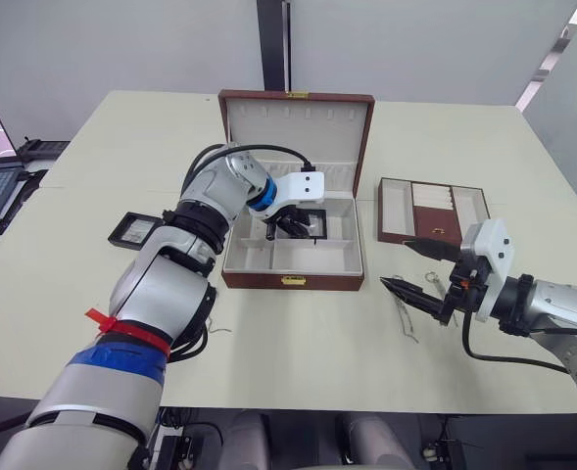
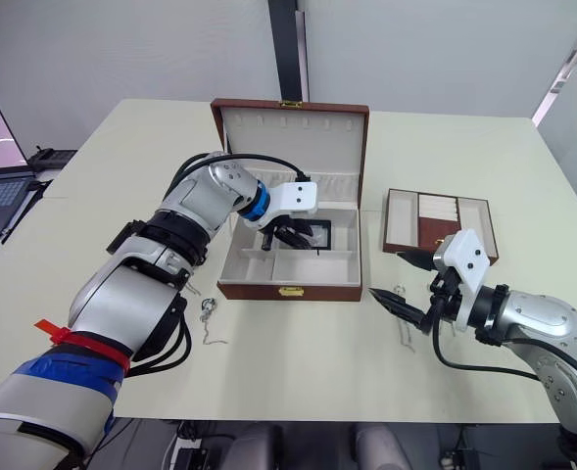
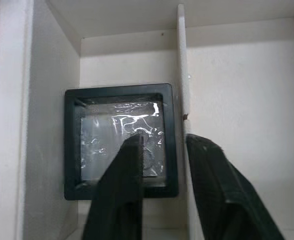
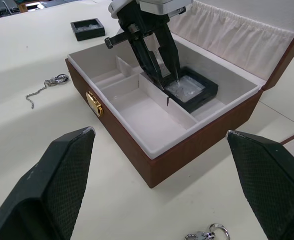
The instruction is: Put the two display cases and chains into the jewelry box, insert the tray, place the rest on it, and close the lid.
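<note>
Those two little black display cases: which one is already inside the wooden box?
The display case under the left gripper, lying flat in a rear compartment of the jewelry box. The other display case sits on the table outside it.

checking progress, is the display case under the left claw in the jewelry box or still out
In. The display case lies flat on the cream floor of a rear compartment of the jewelry box, with the open left claw just above it.

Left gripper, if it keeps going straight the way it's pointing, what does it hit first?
Most likely the display case lying in the jewelry box. The left gripper points down at it, fingers open, one over the window, the other by the divider. The remaining gap is unclear.
</note>
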`<state>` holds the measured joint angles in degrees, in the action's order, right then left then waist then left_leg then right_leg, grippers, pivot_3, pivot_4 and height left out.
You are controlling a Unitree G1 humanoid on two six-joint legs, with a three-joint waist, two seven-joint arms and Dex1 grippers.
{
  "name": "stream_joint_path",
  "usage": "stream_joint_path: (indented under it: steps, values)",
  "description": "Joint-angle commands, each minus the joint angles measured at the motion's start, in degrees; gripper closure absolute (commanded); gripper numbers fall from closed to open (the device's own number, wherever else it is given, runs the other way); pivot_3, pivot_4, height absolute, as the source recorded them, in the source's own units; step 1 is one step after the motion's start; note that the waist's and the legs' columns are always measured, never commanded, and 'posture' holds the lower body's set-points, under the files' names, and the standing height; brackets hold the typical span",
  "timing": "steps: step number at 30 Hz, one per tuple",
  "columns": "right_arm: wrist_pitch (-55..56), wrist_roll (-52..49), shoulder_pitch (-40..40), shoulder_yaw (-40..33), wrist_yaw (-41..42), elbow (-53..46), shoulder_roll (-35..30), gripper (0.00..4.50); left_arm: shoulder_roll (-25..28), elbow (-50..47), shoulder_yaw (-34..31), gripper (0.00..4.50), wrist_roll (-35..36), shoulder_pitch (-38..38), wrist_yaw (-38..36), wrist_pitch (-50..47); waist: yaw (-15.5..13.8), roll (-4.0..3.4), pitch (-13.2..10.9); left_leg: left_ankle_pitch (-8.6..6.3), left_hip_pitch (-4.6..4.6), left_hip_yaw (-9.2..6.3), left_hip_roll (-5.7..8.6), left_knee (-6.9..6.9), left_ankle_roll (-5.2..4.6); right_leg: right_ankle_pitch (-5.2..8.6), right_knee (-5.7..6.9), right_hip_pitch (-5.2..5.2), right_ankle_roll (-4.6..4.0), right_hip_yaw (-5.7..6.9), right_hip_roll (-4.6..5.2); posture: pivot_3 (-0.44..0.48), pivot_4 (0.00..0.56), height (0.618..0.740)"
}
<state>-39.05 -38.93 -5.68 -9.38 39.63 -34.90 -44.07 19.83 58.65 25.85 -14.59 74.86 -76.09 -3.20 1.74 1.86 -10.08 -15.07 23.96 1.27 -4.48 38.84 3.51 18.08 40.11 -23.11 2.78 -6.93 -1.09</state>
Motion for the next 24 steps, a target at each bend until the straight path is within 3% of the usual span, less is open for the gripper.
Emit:
stream_joint_path:
  steps: [1, 5, 8, 9, 12, 17, 20, 24]
  values:
    - [1.8, 0.6, -0.4, -1.3, 0.6, -1.1, -0.4, 0.0, -0.2, -1.0, -2.5, 2.13, 1.5, 1.5, -0.5, 0.6, 0.0, 0.0, 0.0, 0.0, 0.0, 0.0, 0.0, 0.0, 0.0, 0.0, 0.0, 0.0, 0.0, 0.0, 0.0, 0.0, 0.15, 0.74]
    - [3.5, 1.4, 0.1, -2.3, 1.5, 0.0, -0.5, 0.0, 1.0, -4.4, -5.9, 1.02, 5.5, 0.4, -4.7, -1.6, 0.0, 0.0, 0.0, 0.0, 0.0, 0.0, 0.0, 0.0, 0.0, 0.0, 0.0, 0.0, 0.0, 0.0, 0.0, 0.0, 0.15, 0.74]
    - [3.8, 0.4, 1.3, -5.4, 4.0, 2.4, -1.4, 0.0, 4.7, -13.4, -11.4, 0.13, 13.0, -2.7, -11.3, -8.2, 0.2, -0.01, 0.0, 0.0, 0.0, 0.0, -0.01, 0.0, 0.0, 0.0, 0.02, 0.0, 0.0, 0.01, 0.0, 0.0, 0.15, 0.74]
    - [4.2, 0.4, 1.6, -6.7, 5.0, 4.0, -1.9, 0.0, 6.6, -18.3, -13.8, 0.03, 16.4, -4.2, -13.2, -12.8, 0.2, -0.02, 0.0, 0.0, 0.0, 0.02, -0.01, 0.0, 0.0, 0.0, 0.01, -0.01, 0.0, -0.01, 0.0, 0.0, 0.15, 0.74]
    - [5.4, 1.2, 2.5, -9.3, 7.9, 8.6, -3.5, 0.0, 12.7, -31.9, -18.3, 0.03, 22.6, -10.2, -15.3, -22.7, 0.4, -0.04, 0.0, 0.0, -0.05, 0.04, -0.05, -0.01, 0.01, 0.0, 0.09, -0.02, -0.01, -0.02, 0.0, 0.0, 0.15, 0.74]
    - [9.5, 4.3, 4.3, -11.8, 13.1, 17.2, -6.7, 0.0, 24.7, -48.9, -25.8, 0.03, 27.7, -23.7, -12.0, -32.7, 0.4, -0.1, 0.0, 0.01, -0.14, 0.04, -0.07, 0.08, 0.01, 0.03, 0.33, -0.03, -0.04, -0.02, 0.0, 0.0, 0.15, 0.74]
    - [12.3, 6.4, 4.3, -12.8, 15.9, 23.4, -8.4, 0.0, 33.1, -54.4, -31.9, 0.03, 27.9, -34.5, -8.3, -35.3, 0.9, -0.12, 0.1, 0.01, -0.18, 0.08, -0.07, 0.1, 0.01, 0.03, 0.36, -0.05, -0.05, -0.07, 0.01, 0.0, 0.15, 0.74]
    - [14.2, 8.0, 3.5, -12.8, 18.1, 31.3, -9.2, 0.0, 40.6, -55.3, -41.4, 0.03, 28.3, -48.6, -3.9, -36.3, 1.0, -0.1, 0.0, 0.01, -0.19, 0.09, -0.09, 0.09, 0.0, 0.07, 0.42, -0.06, -0.11, -0.03, 0.03, 0.0, 0.15, 0.74]
